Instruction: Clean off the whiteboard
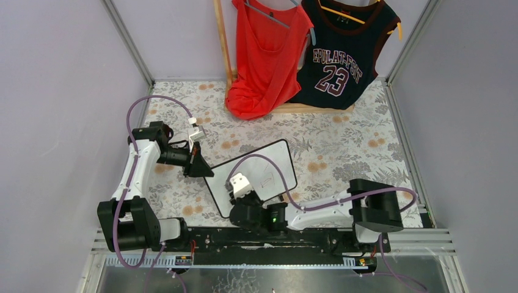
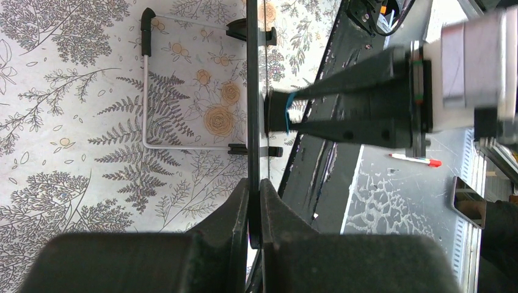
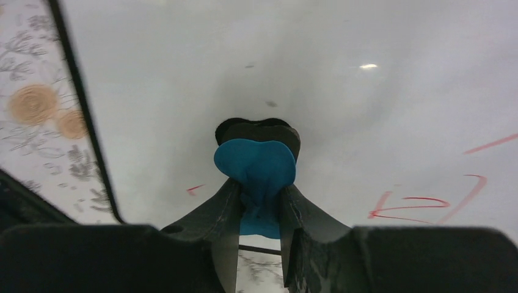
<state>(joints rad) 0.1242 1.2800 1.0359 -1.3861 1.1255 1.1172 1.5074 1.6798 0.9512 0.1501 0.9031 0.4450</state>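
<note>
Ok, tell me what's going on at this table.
Both arms are working on the whiteboard. The left gripper has its fingers shut on the board's edge, steadying it. The right gripper holds a blue eraser, its dark pad against the white face. Red marks beside it are not yet wiped off, so the erasing is unfinished.

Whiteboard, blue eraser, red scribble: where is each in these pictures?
whiteboard (image 1: 220,182): top external view, bare white face.
blue eraser (image 3: 256,165): right wrist view, rounded blue front.
red scribble (image 3: 382,204): right wrist view, left stroke.
</note>
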